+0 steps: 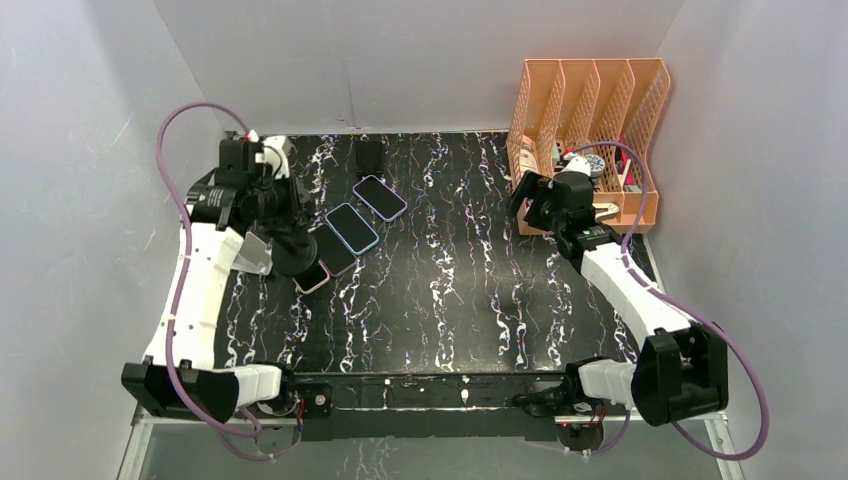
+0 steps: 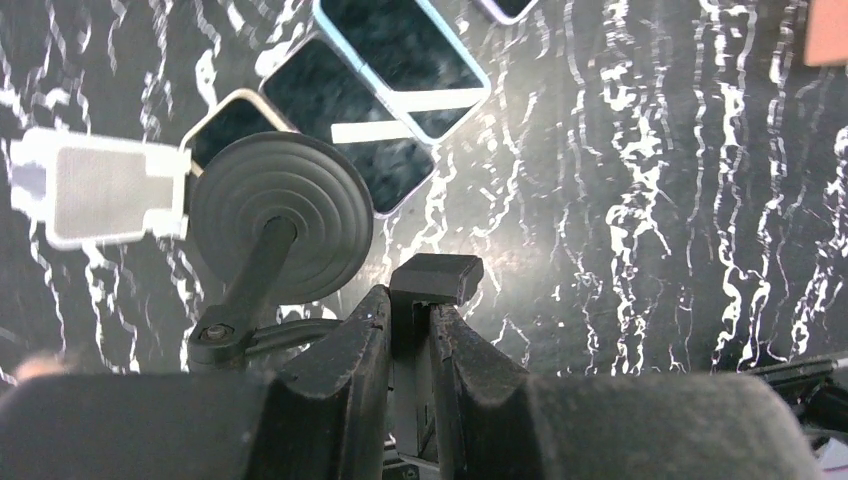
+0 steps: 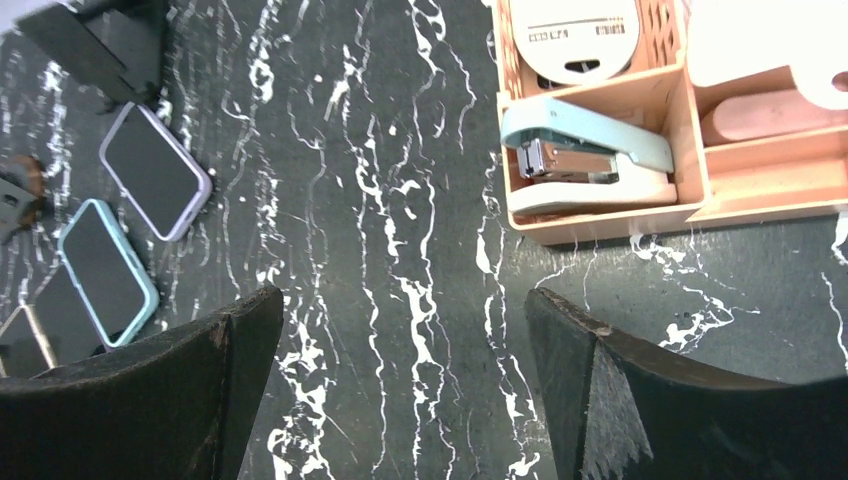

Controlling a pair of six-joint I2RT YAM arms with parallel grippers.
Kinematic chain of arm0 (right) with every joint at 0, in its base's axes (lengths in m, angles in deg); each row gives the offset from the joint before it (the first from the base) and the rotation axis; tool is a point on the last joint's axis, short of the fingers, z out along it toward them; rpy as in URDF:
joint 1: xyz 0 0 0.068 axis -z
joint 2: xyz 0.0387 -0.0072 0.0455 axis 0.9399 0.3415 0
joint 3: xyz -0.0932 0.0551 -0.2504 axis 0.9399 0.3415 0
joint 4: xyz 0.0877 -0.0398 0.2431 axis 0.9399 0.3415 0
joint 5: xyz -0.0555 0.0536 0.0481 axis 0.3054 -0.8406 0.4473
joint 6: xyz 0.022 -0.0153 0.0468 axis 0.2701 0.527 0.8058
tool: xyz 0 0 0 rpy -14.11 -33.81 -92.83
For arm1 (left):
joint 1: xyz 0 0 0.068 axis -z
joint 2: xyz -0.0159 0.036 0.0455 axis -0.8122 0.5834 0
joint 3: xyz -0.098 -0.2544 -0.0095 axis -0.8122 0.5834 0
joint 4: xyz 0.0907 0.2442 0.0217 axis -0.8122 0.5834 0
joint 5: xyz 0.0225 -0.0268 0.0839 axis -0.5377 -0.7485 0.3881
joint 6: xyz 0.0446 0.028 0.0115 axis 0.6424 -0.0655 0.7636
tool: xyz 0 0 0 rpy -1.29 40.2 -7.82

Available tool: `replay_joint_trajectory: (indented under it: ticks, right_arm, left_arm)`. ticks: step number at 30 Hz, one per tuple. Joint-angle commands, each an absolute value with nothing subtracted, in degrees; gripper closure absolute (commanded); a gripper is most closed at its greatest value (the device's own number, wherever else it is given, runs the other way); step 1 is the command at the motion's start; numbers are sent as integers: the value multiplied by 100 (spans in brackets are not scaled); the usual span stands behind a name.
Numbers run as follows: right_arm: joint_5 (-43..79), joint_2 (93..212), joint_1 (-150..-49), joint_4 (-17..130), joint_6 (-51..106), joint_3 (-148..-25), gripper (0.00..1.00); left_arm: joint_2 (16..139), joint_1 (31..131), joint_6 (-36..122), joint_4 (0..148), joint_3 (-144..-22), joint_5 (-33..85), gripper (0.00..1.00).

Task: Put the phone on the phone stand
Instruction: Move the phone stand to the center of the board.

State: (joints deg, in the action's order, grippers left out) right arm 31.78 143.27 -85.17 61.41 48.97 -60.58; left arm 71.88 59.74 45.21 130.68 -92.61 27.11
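Left gripper (image 2: 412, 312) clamps phone stand (image 2: 280, 215) edge — phones (image 2: 400, 45) lie beyond jaws.

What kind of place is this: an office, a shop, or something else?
Probably a robot test bench staged like a desk: plain white walls enclose a black marbled table, with an orange desk organizer holding a stapler, and several phones laid out.

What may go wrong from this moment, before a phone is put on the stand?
1. The left claw is shut on the black phone stand, whose round base hangs over part of the nearest phone; moving it may drag that phone.
2. The blue-rimmed phone lies close against the dark phone; lifting one may shift the other.
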Motion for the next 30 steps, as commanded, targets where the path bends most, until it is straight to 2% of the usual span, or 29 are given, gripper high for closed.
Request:
replay_joint_trajectory:
  ticks: [1,5,13,22,30]
  right_arm:
    - [3286,13850,-8542,5779,4743,-6069,1]
    - [3518,13491,-8544,5691,4694,-6044,1]
    - [3820,12886,-8542,5776,4516,-6024,1]
    - [4140,12304,-8541,5702,4349,-5846,1]
    - [4194,12308,-8539,5732,4237,-5842,1]
  left_arm:
    - [7585,6579,4974,12601,-10137,2400,100]
    - [8218,7368,5344,12272,-10651,2660,100]
    - [9430,8135,6464,11476,-11474,1771,100]
    - [10988,8580,8066,11583,-12718,-197,100]
    - [12525,8812,8451,12298,-14253,-640,100]
